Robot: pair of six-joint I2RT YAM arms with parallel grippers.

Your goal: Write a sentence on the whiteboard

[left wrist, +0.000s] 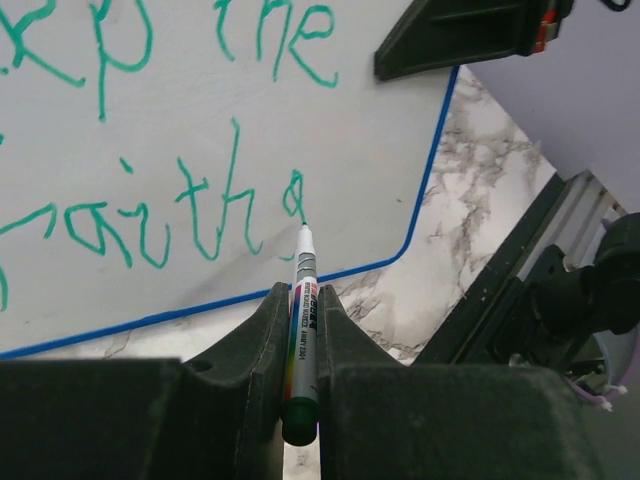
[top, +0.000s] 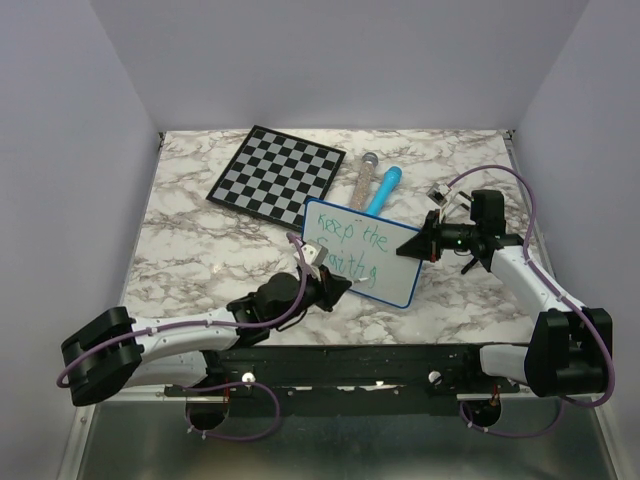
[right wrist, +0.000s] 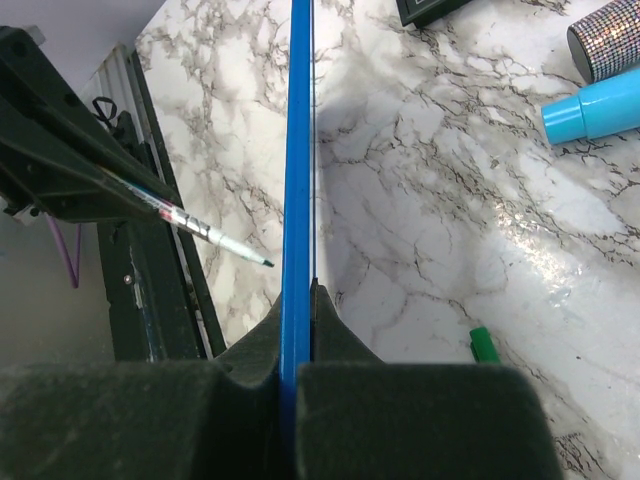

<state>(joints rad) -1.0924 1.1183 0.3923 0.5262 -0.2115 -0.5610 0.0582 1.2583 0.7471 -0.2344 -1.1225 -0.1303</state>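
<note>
The whiteboard point(top: 375, 262) is blue-rimmed and stands tilted up on the marble table. My right gripper point(top: 426, 243) is shut on its right edge; in the right wrist view the rim point(right wrist: 297, 150) runs edge-on between the jaws of that gripper point(right wrist: 300, 292). The sentence point(left wrist: 120, 130) is in green and reads "Keep the" over a second line like "faith". My left gripper point(left wrist: 300, 297) is shut on a green marker point(left wrist: 303, 310). Its tip is by the tail of the last letter, a hair off the board's face, as the marker point(right wrist: 215, 238) shows in the right wrist view.
A black-and-white chessboard point(top: 277, 172) lies at the back left. A glittery tube point(top: 362, 175) and a light blue tube point(top: 383, 190) lie behind the whiteboard. A green marker cap point(right wrist: 484, 344) lies on the table behind the board.
</note>
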